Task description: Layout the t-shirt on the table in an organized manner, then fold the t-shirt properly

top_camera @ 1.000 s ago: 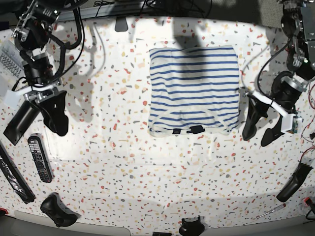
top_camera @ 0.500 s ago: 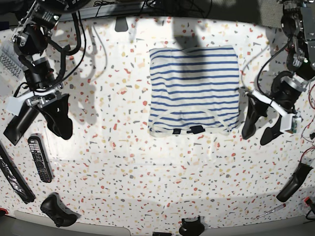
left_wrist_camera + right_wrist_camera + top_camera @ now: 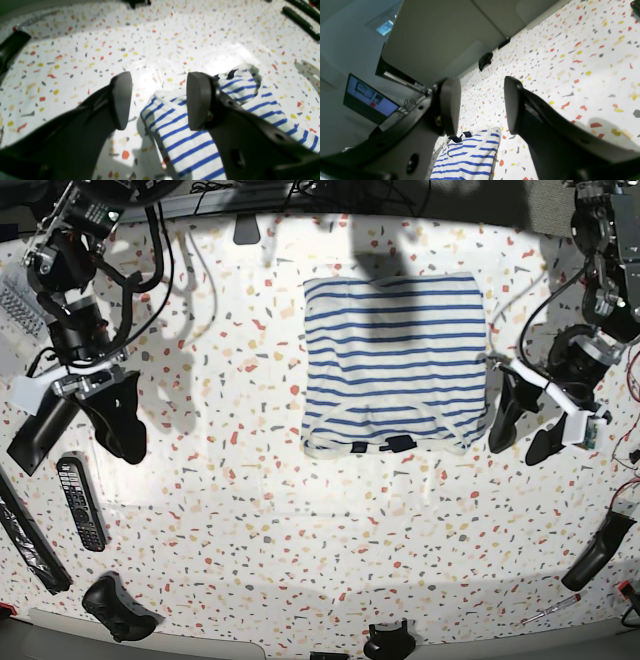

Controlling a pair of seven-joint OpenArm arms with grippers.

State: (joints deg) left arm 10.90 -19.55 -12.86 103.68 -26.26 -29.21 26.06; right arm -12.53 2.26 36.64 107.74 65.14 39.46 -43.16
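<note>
The t-shirt (image 3: 395,365), white with thin blue stripes, lies folded into a neat rectangle at the far middle of the speckled table (image 3: 300,520), its dark neck label at the near edge. My left gripper (image 3: 525,432) hovers open just off the shirt's near right corner; in the left wrist view that gripper (image 3: 155,100) has nothing between its fingers and the t-shirt (image 3: 180,135) lies under its right finger. My right gripper (image 3: 80,430) hangs open well to the left, away from the cloth. In the right wrist view the open gripper (image 3: 482,105) frames the distant t-shirt (image 3: 470,155).
A black remote (image 3: 80,502) and a long dark strip (image 3: 30,545) lie at the near left. Black holders (image 3: 118,608) (image 3: 388,642) sit along the front edge, another dark piece (image 3: 597,550) and a screwdriver (image 3: 550,608) at the near right. Cables trail along the back.
My left gripper has barely moved. The right arm has shifted a little. The shirt has not moved.
</note>
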